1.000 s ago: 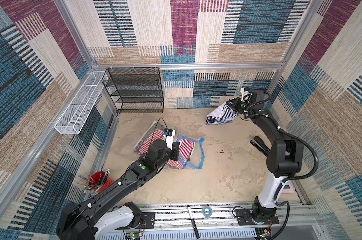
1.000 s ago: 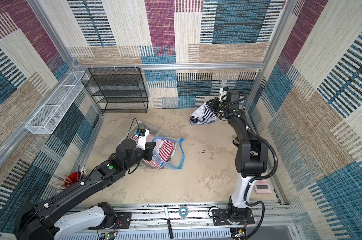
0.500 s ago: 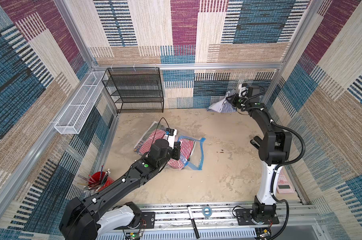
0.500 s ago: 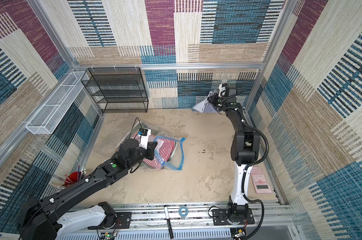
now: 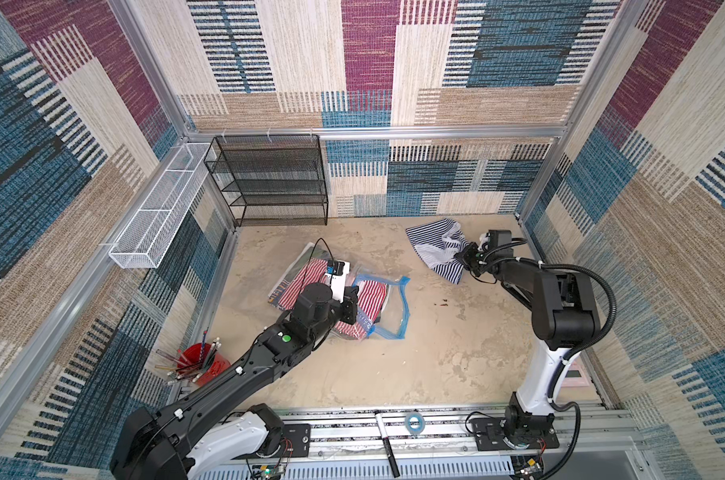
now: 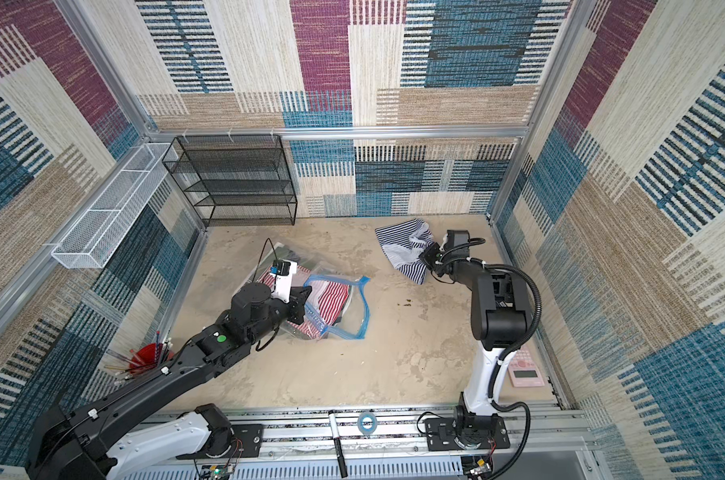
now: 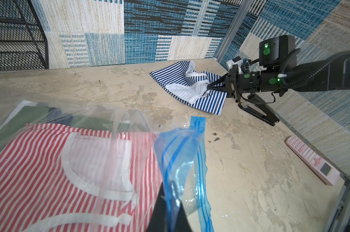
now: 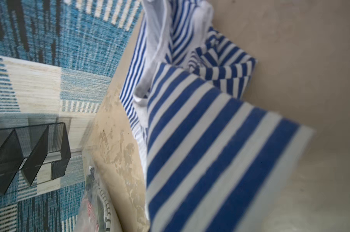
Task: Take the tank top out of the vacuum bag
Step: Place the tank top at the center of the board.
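The tank top [image 5: 435, 249] [image 6: 402, 249], blue-and-white striped, lies crumpled on the floor at the back right, outside the bag. My right gripper [image 5: 460, 259] [image 7: 209, 87] is shut on its near edge. In the right wrist view the cloth [image 8: 210, 140] fills the middle and hides the fingers. The vacuum bag [image 5: 394, 307] [image 6: 352, 307] lies mid-floor, clear with a blue zip strip [image 7: 198, 156]. A red-striped garment [image 7: 49, 160] and a green one are inside. My left gripper [image 5: 354, 307] [image 7: 169, 197] is shut on the bag's blue mouth edge.
A black mesh shelf [image 5: 269, 183] stands at the back wall and a white wire basket [image 5: 157, 216] hangs on the left wall. Also present are a red cup of pencils [image 5: 198, 365], a black stapler [image 7: 258, 110] under the right arm, and a pink calculator [image 6: 525, 370].
My right gripper has come down from near the back wall and toward the front, bringing the tank top onto the floor. The left arm and the bag have barely moved.
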`<move>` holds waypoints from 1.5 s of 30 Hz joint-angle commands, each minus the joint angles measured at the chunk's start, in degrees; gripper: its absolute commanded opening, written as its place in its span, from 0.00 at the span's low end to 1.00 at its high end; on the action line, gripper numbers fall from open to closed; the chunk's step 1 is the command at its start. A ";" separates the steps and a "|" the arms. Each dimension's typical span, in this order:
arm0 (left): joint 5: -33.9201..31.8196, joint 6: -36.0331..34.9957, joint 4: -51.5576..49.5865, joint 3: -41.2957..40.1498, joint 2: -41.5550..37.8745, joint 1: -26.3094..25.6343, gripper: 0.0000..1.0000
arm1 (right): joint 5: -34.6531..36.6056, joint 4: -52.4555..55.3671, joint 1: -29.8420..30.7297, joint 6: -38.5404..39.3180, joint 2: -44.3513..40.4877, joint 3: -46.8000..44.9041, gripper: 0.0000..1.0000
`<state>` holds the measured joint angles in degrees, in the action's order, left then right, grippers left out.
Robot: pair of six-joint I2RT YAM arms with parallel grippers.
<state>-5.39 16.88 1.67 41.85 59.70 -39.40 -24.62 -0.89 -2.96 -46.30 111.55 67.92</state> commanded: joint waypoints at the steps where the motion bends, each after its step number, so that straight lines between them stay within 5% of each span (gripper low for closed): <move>1: 1.05 1.13 2.59 -0.66 -0.94 0.07 0.00 | 3.97 -3.38 0.06 -7.83 -1.69 -3.11 0.00; 12: 3.09 1.61 3.08 -1.32 -0.46 0.11 0.00 | 11.33 -2.63 3.74 -23.01 -9.67 -13.28 0.01; 14: 3.65 1.57 3.68 -1.58 -0.46 0.09 0.00 | 14.18 -4.21 5.24 -28.40 -12.00 -16.96 0.22; 16: 4.29 1.50 4.36 -1.84 -0.56 0.11 0.00 | 17.42 -7.27 6.90 -33.14 -15.14 -21.20 0.24; 19: 5.23 1.32 4.62 -2.11 -0.94 0.10 0.00 | 23.88 -4.21 9.38 -34.73 -20.24 -22.81 0.61; 26: 5.68 1.75 4.91 -3.22 -2.38 0.10 0.00 | 33.94 3.92 10.53 -27.48 -33.58 -23.53 0.84; 31: 5.72 2.87 5.10 -3.35 -2.82 0.11 0.00 | 25.81 9.45 7.05 -12.27 -27.81 -15.74 0.87; 37: 5.57 3.07 3.07 -2.04 -2.84 0.04 0.00 | 14.17 7.21 1.67 -1.43 -21.61 -17.56 0.87; 45: 5.55 4.65 2.08 -2.03 -3.01 0.02 0.00 | 7.31 2.00 -1.88 -1.03 -22.61 -25.48 0.83</move>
<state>0.01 19.97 2.98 39.55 56.88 -39.40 -12.93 4.95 -4.47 -48.62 89.21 43.59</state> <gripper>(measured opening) 0.051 0.826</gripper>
